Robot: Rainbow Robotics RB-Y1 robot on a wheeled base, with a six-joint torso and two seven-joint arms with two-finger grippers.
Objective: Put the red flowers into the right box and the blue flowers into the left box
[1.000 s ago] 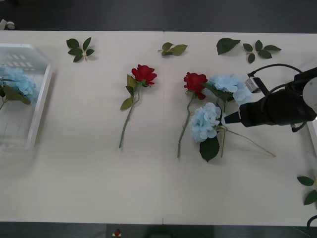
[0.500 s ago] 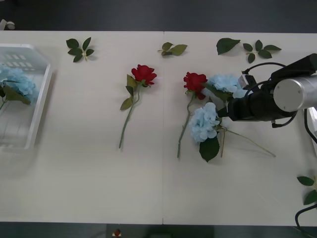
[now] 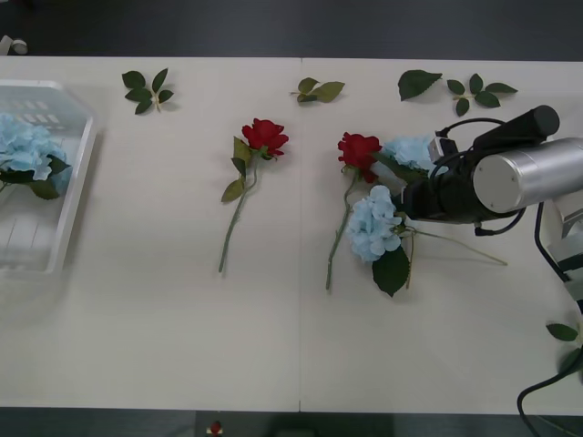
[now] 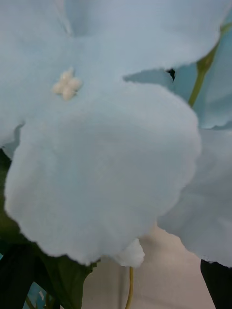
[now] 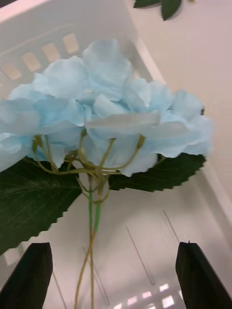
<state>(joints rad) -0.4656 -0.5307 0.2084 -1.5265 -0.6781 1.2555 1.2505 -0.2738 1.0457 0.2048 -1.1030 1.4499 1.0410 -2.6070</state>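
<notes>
**Right arm at the blue cluster, left hand open over the basket**

On the white desk (image 3: 182, 346) two blue flowers (image 3: 375, 223) lie right of centre, one head just behind the other, with broad green leaves and thin stems trailing toward the robot's right. The right arm (image 3: 519, 177) reaches in low from the right edge, and its right hand (image 3: 412, 202) sits at the point where the two blue heads meet. From the right wrist view pale petals (image 4: 106, 159) press close to the lens, with a dark finger (image 4: 217, 285) at one corner; this hand is open.

Two red flowers (image 3: 264, 137) lie on the desk. One is near the middle, well apart from the rest. The other (image 3: 359, 150) touches the blue cluster, its stem running down beside the nearer blue head.

At the far left, the left box (image 3: 77, 196) holds two more blue flowers (image 3: 27, 150). The left wrist view looks down on those blooms (image 5: 106, 116) lying inside the basket, and the left hand (image 5: 113, 275) stands spread wide, its black fingers (image 5: 29, 275) at either side of the stems and not touching them.

Loose leaf sprigs (image 3: 146, 89) are scattered along the far edge of the desk.
</notes>
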